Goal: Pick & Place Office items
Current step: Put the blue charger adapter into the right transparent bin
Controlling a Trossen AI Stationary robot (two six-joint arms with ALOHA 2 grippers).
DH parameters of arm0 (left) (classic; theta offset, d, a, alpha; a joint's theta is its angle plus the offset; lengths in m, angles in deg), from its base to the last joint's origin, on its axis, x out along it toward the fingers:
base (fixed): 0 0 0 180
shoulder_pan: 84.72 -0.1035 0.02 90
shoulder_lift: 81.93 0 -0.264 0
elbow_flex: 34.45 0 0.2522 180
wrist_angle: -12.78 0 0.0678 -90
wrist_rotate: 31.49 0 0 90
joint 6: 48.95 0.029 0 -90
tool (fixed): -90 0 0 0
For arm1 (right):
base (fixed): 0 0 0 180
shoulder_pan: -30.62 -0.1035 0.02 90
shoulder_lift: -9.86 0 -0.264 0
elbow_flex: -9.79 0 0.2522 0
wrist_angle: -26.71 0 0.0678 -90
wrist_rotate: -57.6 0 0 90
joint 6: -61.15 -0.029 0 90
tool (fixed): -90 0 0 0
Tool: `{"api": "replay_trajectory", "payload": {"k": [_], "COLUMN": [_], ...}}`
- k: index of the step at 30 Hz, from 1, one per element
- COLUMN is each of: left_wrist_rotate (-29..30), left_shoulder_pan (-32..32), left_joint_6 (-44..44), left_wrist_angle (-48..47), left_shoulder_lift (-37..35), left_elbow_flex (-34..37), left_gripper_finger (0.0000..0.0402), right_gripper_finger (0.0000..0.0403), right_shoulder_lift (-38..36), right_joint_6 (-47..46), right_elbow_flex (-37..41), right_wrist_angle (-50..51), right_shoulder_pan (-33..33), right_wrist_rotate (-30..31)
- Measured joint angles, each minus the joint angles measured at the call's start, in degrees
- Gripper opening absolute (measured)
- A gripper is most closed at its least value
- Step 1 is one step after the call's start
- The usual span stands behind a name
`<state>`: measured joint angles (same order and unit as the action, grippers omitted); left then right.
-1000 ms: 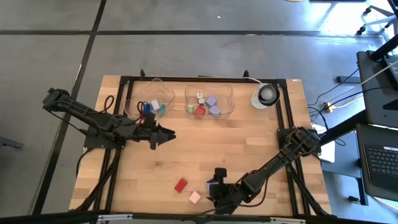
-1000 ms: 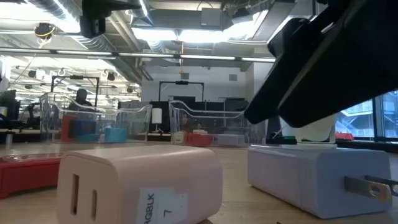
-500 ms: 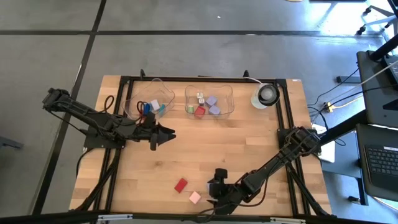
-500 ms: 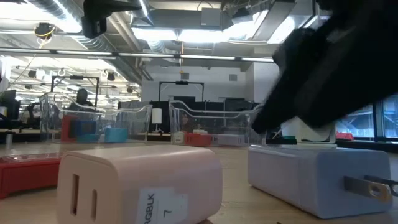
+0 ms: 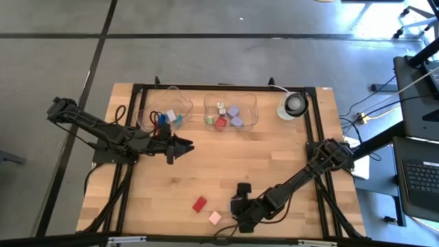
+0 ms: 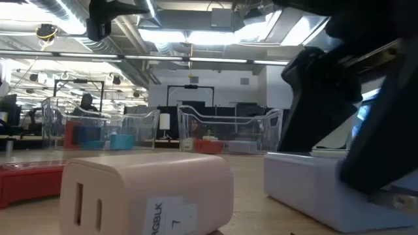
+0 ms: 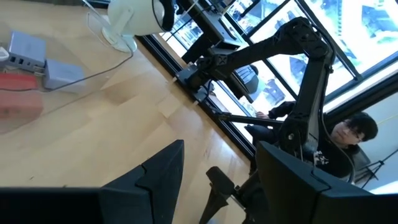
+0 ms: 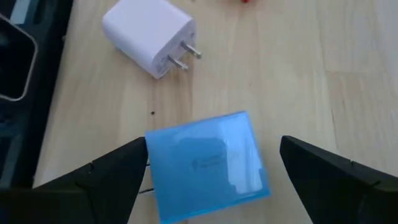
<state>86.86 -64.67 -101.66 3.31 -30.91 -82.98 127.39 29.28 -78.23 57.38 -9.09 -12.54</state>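
A lavender-blue block (image 8: 208,165) lies flat on the wood near the table's front edge. My right gripper (image 8: 217,174) is open, slanting down over it with one finger on each side, and I see no touch. A pink plug block (image 5: 215,217) and a red block (image 5: 199,204) lie just to its left. Several more blocks sit in two clear trays (image 5: 231,110) at the far side. My left gripper (image 5: 182,146) hangs open over the table beside the left tray (image 5: 164,116), holding nothing.
A round white object with a dark centre (image 5: 293,105) stands at the far right. Black frame rails (image 5: 313,130) run along the table's sides. Bare wood lies between the trays and the near blocks. A person (image 7: 348,140) sits beyond the table.
My right gripper has tipped further down over the lavender-blue block. In the low view its dark fingers have come down from above the block to stand one in front of it and one behind. The block has kept its place.
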Motion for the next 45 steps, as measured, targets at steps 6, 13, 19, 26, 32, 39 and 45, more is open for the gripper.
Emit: {"api": "replay_trajectory", "payload": {"k": [6,13,19,26,32,39,45], "left_wrist_rotate": [0.6,0.6,0.6,0.61,2.08,4.08,4.82], "left_shoulder_pan": [0.0,0.0,0.0,0.0,0.0,0.0,0.0], "left_joint_6": [-0.04,-0.09,-0.09,-0.09,-0.1,-0.09,-0.04], "left_wrist_angle": [0.05,0.1,0.14,0.16,0.21,0.21,0.16], "left_shoulder_lift": [0.0,0.0,0.0,0.0,0.0,0.0,0.02], "left_elbow_flex": [0.02,0.02,0.02,0.02,0.02,0.02,0.02], "left_gripper_finger": [0.0196,0.0196,0.0196,0.0196,0.0196,0.0196,0.0196], "right_gripper_finger": [0.0362,0.0308,0.0257,0.0257,0.0257,0.0257,0.0257], "right_shoulder_lift": [0.0,-0.02,-0.11,-0.99,-6.08,-15.67,-24.83], "right_joint_6": [0.07,1.94,0.07,-8.11,-9.68,-9.49,-8.94], "right_elbow_flex": [0.0,0.0,-0.02,-0.01,0.07,0.07,0.04], "right_wrist_angle": [0.05,0.66,0.73,1.46,2.24,2.19,1.61], "right_shoulder_pan": [0.5,0.64,0.74,1.71,6.02,12.93,17.6], "right_wrist_rotate": [-0.17,-2.78,-3.75,-4.72,-3.74,10.42,23.98]}}
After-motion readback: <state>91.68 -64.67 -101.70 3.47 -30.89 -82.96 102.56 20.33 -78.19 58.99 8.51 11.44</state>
